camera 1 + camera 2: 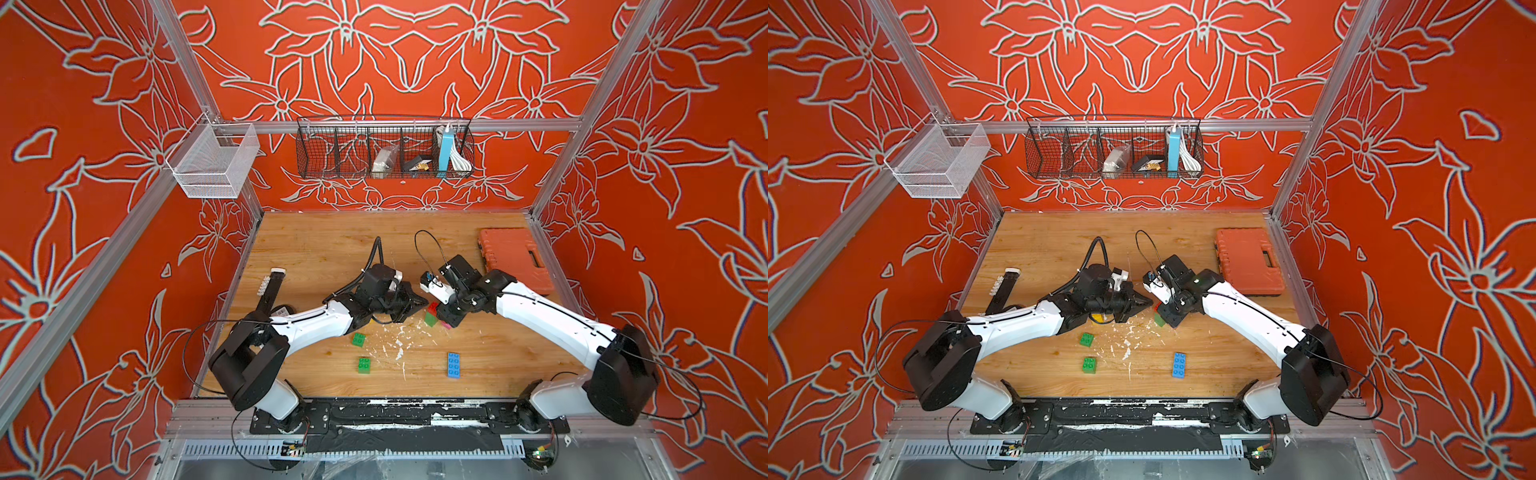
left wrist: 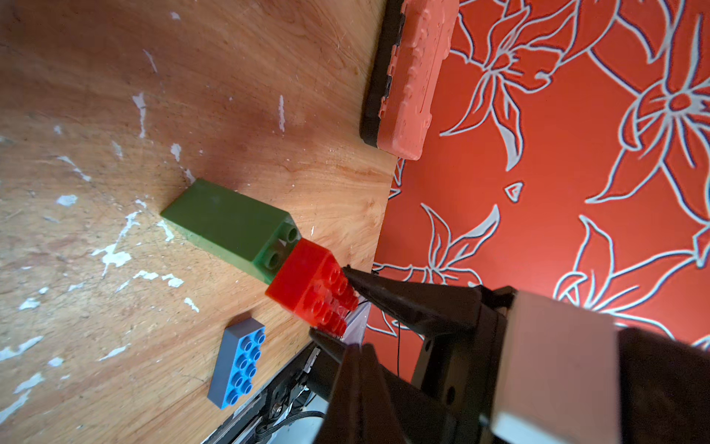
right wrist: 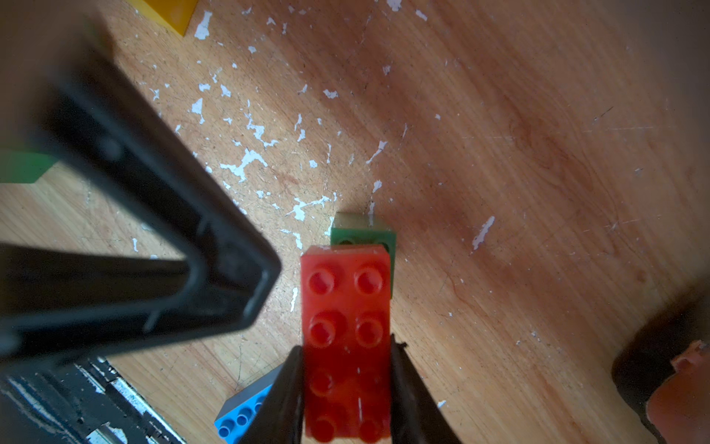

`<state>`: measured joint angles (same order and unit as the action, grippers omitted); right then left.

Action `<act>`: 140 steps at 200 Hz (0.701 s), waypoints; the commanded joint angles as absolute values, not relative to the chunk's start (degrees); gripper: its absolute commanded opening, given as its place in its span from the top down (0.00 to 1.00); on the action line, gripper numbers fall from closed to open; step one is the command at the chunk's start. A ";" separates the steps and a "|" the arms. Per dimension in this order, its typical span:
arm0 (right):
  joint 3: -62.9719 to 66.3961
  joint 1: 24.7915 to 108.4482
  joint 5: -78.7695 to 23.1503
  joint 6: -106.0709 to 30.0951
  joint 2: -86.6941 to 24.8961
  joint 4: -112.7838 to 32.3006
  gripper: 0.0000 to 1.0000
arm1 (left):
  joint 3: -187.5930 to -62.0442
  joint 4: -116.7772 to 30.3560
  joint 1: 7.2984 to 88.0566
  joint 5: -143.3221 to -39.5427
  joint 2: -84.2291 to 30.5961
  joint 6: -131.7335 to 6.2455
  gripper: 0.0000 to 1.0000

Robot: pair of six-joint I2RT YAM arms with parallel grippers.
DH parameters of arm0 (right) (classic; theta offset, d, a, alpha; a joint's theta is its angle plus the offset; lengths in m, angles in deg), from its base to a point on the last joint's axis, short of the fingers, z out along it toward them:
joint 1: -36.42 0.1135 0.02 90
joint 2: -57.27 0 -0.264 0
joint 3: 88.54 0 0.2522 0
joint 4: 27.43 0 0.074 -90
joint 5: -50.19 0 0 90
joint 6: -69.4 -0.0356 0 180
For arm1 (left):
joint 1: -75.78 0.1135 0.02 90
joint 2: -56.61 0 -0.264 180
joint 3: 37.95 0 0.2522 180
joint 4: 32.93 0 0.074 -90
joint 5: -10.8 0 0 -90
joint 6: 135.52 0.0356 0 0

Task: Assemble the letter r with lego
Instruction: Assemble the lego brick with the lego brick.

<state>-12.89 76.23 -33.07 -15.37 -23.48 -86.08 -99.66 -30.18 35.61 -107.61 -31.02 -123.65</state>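
Note:
My right gripper [image 3: 347, 343] is shut on a red 2x4 lego brick [image 3: 345, 307], gripping its long sides. One end of the red brick [image 2: 307, 284] rests on top of an upright green column [image 2: 226, 226] that stands on the table, and two green studs stay uncovered. My left gripper [image 3: 269, 276] is shut on nothing, with its pointed tip [image 1: 424, 301] just beside the red brick and a small gap between them. The red brick [image 1: 446, 325] peeks out under the right gripper. A yellow brick [image 1: 1097, 318] lies under the left wrist.
Two loose green bricks [image 1: 358, 339] [image 1: 364, 365] and a blue 2x4 brick [image 1: 454, 365] lie nearer the front edge. The orange case [image 1: 513, 259] lies at the back right against the wall. White paint flecks [image 1: 399, 340] mark the wooden table.

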 commanded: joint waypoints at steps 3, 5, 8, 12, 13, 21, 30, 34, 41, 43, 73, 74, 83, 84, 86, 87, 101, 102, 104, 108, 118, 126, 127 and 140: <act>-13.17 75.80 -32.58 -15.15 -23.55 -85.86 1.00 | -100.66 -27.10 34.83 -108.56 -32.29 -125.24 1.00; -13.17 75.79 -32.57 -15.20 -23.58 -85.91 1.00 | -100.78 -27.10 34.78 -108.56 -32.37 -125.24 1.00; -13.17 75.79 -32.58 -15.17 -23.59 -85.95 1.00 | -100.85 -27.09 34.74 -108.56 -32.55 -125.24 1.00; -13.22 75.71 -32.66 -15.20 -23.59 -85.89 1.00 | -101.00 -27.14 34.66 -108.54 -32.68 -125.28 1.00; -13.24 75.71 -32.59 -15.22 -23.64 -85.86 1.00 | -101.01 -27.11 34.65 -108.55 -32.68 -125.31 1.00; -13.27 75.62 -32.59 -15.22 -23.76 -86.01 1.00 | -101.32 -27.16 34.49 -108.55 -33.02 -125.33 1.00; -13.27 75.46 -32.66 -15.38 -23.81 -86.02 1.00 | -101.69 -27.21 34.42 -108.56 -33.42 -125.33 1.00; -13.28 75.44 -32.67 -15.50 -23.85 -86.01 1.00 | -101.78 -27.18 34.38 -108.64 -33.56 -125.33 1.00; -13.26 75.33 -32.47 -15.57 -23.89 -86.02 1.00 | -102.05 -27.19 34.29 -108.72 -33.85 -125.33 1.00; -13.28 75.28 -32.44 -15.61 -23.93 -86.02 1.00 | -102.18 -27.25 34.29 -108.73 -33.90 -125.26 1.00; -13.17 75.10 -32.25 -15.86 -24.44 -86.10 1.00 | -103.08 -28.07 33.94 -108.66 -34.68 -124.89 1.00; -13.17 75.10 -32.21 -15.86 -24.46 -86.10 1.00 | -103.10 -28.06 33.94 -108.65 -34.65 -124.89 1.00; -13.17 75.09 -32.01 -15.95 -24.56 -86.12 1.00 | -103.28 -28.32 33.94 -108.56 -34.79 -124.81 1.00; -13.17 75.09 -32.00 -15.95 -24.56 -86.11 1.00 | -103.29 -28.37 33.94 -108.56 -34.84 -124.80 1.00; -13.17 75.09 -31.99 -15.95 -24.56 -86.11 1.00 | -103.30 -28.44 33.92 -108.56 -34.89 -124.80 1.00; -13.25 75.09 -31.99 -15.99 -24.56 -86.11 1.00 | -103.30 -28.47 33.93 -108.52 -34.89 -124.80 1.00; -13.27 75.09 -31.82 -16.10 -24.65 -86.06 1.00 | -103.60 -29.07 33.85 -108.39 -35.06 -124.56 1.00; -13.26 75.09 -31.81 -16.11 -24.65 -86.08 1.00 | -103.63 -29.05 33.85 -108.39 -35.06 -124.55 1.00; -13.34 75.07 -31.77 -16.12 -24.65 -86.08 1.00 | -103.69 -29.14 33.85 -108.41 -35.06 -124.47 1.00; -13.34 75.09 -31.73 -16.12 -24.65 -86.10 1.00 | -103.74 -29.31 33.81 -108.31 -35.08 -124.45 1.00; -13.43 75.07 -31.80 -16.23 -24.65 -86.06 1.00 | -103.99 -29.84 33.80 -108.21 -35.14 -124.21 1.00; -13.56 75.09 -31.88 -16.26 -24.74 -85.95 1.00 | -104.27 -30.44 33.76 -108.13 -35.32 -123.94 1.00; -13.58 75.09 -31.89 -16.28 -24.74 -85.99 1.00 | -104.32 -30.48 33.76 -108.12 -35.32 -123.88 1.00; -13.87 75.08 -31.81 -16.38 -24.89 -85.68 1.00 | -104.82 -31.26 33.60 -108.12 -35.57 -123.44 1.00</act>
